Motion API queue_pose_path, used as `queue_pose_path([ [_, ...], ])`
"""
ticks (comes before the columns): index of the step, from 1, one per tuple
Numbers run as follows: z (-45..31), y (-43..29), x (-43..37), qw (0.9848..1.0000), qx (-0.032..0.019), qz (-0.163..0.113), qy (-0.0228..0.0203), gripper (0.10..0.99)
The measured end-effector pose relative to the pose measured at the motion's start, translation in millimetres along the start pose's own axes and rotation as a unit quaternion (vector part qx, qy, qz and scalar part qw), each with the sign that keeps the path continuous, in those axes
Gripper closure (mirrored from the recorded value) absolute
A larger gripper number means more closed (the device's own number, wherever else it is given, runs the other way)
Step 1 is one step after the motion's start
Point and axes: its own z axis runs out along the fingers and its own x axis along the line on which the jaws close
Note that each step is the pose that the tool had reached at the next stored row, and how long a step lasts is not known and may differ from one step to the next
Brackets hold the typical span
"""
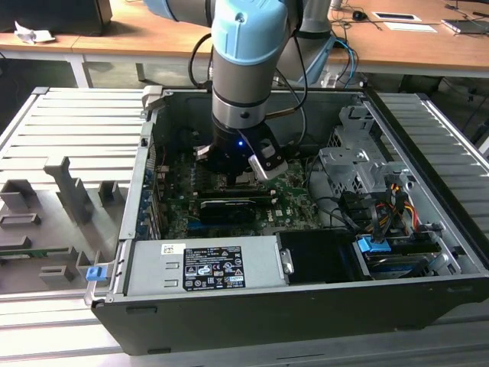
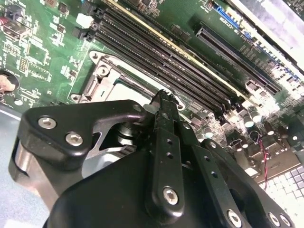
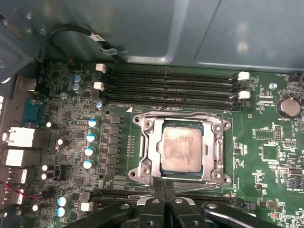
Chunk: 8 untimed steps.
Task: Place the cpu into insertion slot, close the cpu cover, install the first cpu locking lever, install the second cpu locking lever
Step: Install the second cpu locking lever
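Now fingers (image 3: 164,202) pressed together, holding nothing, lower centre of first wrist view, at socket edge. Beyond: cpu (image 3: 182,151) seated in insertion slot (image 3: 143,156), mid-frame; cpu cover (image 3: 216,152) looks down. Judgement: lever step; needs precise hooking.

cpu (image 3: 182,151) silvery-beige | cpu cover (image 3: 216,151) grey | circuit board (image 3: 266,156) green

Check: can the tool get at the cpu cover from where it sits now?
Probably yes. In the first wrist view the tool sits at one edge of the insertion slot, and the cpu cover lies flat around the cpu with nothing over it.
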Motion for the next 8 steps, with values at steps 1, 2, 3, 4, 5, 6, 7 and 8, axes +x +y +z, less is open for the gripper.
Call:
queue_pose_path([
  [1,0.1,0.0,0.7,1.0,-0.0006,0.0,0.0,0.98],
  [2,0.1,0.0,2.0,1.0,-0.0017,0.0,-0.0001,0.98],
  [3,0.2,0.2,4.8,1.0,-0.0033,0.0,-0.0002,0.98],
  [4,0.3,0.2,6.4,1.0,-0.0041,0.0,-0.0002,0.98],
  [5,0.3,0.3,7.6,1.0,-0.0046,0.0,-0.0002,0.98],
  [6,0.7,0.0,9.2,1.0,-0.0055,0.0,-0.0003,0.98],
  [7,0.7,-0.6,9.6,1.0,-0.0063,0.0,-0.0004,0.98],
  [8,0.6,-2.0,9.8,1.0,-0.0083,0.0,-0.0005,0.98],
])
